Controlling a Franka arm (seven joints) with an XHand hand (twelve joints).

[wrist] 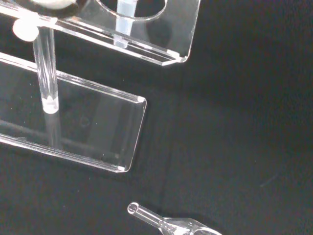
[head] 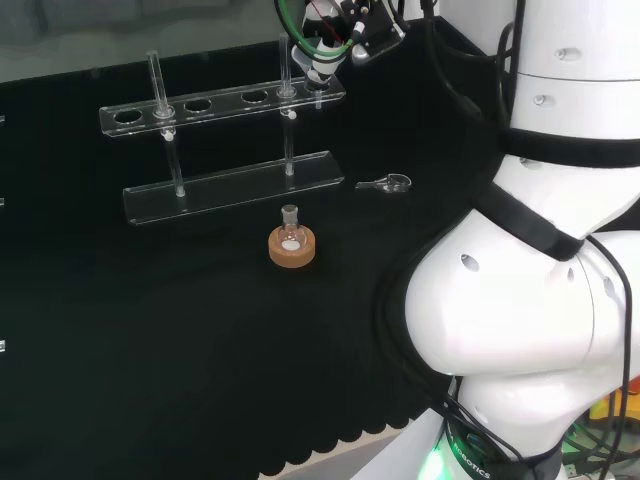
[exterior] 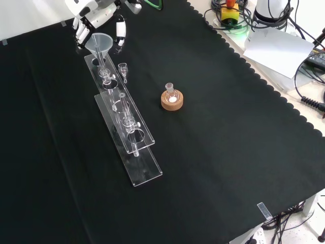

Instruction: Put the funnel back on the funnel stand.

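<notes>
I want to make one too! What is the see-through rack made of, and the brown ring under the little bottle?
The funnel stand looks like clear, glossy plastic, probably acrylic: flat sheets with bright edges. The ring looks like cork: matte, light brown, grainy.

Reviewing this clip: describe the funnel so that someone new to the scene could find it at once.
Find the long clear funnel stand lying across the black cloth in the front view. At its far end, under the hand, the funnel sits in the end hole. Its wide cone mouth sets it apart from the stand's thin posts.
</notes>
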